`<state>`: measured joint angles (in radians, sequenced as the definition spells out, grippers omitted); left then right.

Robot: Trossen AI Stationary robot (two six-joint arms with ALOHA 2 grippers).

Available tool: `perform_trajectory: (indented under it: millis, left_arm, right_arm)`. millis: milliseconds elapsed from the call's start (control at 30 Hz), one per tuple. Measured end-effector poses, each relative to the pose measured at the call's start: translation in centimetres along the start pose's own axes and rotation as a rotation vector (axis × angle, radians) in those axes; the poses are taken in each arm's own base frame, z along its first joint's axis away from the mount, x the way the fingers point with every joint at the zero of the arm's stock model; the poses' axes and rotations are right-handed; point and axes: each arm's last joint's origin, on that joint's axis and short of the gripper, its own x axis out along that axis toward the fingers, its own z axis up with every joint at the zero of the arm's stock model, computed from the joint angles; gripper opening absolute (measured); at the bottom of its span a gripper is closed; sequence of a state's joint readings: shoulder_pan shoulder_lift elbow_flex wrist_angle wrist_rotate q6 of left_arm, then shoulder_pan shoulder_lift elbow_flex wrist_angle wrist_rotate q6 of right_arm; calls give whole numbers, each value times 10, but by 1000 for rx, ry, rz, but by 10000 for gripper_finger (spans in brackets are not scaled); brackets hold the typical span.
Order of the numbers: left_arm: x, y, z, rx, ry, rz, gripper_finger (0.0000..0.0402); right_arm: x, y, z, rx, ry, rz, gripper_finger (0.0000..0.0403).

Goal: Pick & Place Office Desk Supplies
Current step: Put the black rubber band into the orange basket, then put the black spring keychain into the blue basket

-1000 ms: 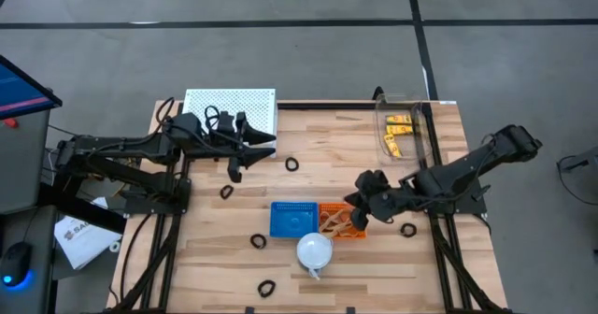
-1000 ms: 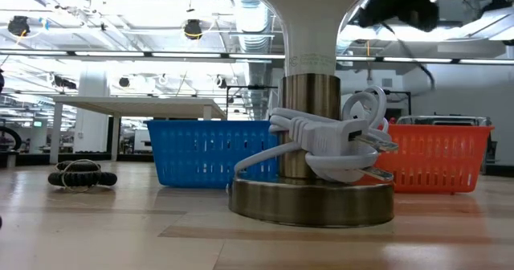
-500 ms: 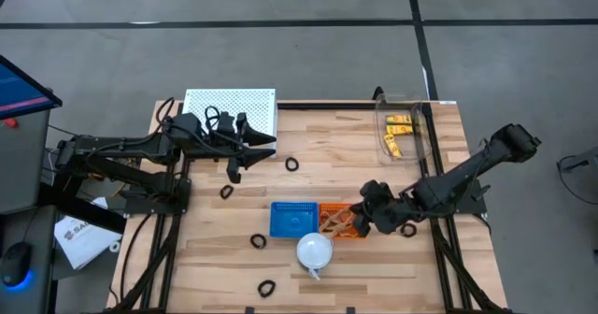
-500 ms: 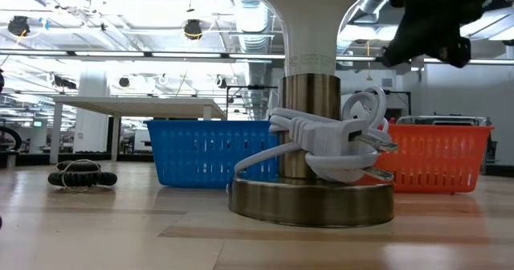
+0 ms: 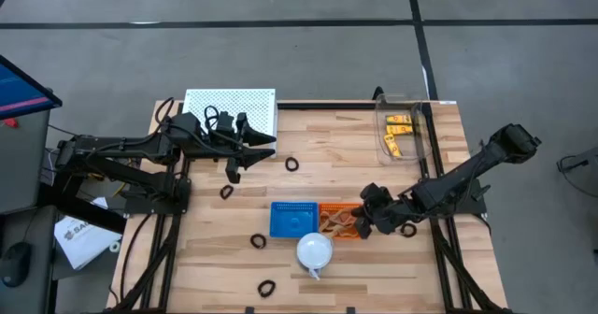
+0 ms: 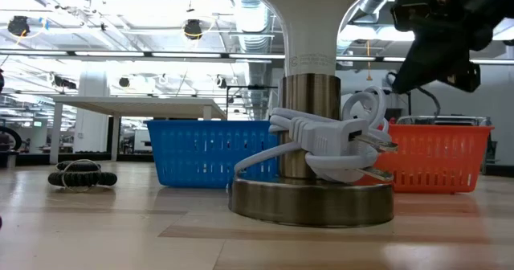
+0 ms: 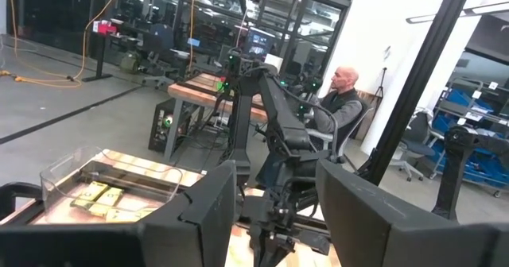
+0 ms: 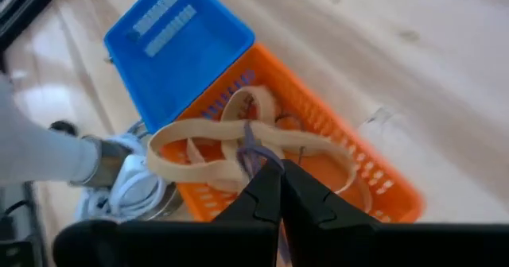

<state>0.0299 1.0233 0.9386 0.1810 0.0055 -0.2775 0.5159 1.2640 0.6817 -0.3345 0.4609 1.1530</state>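
Even overhead light falls on my tabletop (image 5: 374, 155), shadows faint. At table height, ceiling strip lights (image 6: 161, 55) glare and the lamp base (image 6: 312, 199) gleams. Past my right claw (image 8: 280, 194), the fingers themselves blur darkly; the baskets beyond look soft.

Five black rings (image 5: 291, 164), two baskets (image 5: 293, 218), one lamp (image 5: 315, 250)

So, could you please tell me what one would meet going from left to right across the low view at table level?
Black ring → blue basket → lamp base with its white cord → orange basket, with the right gripper shut, above it.
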Motion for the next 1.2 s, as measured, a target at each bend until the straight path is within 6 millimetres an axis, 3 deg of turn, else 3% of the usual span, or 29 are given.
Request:
perform_trajectory:
  millis: [200, 600, 967, 1200]
  left_arm:
    - [0, 0, 0, 0, 0, 0, 167]
    - [0, 0, 0, 0, 1, 1, 167]
    - [0, -4, -3, 1, 24, -12, 167]
    - [0, -3, -4, 2, 35, -8, 167]
  right_arm:
    - [9, -8, -3, 45, 38, 47, 0]
    - [24, -18, 13, 89, 108, 74, 8]
    - [41, -18, 9, 180, 151, 62, 122]
    - [38, -16, 11, 217, 132, 80, 175]
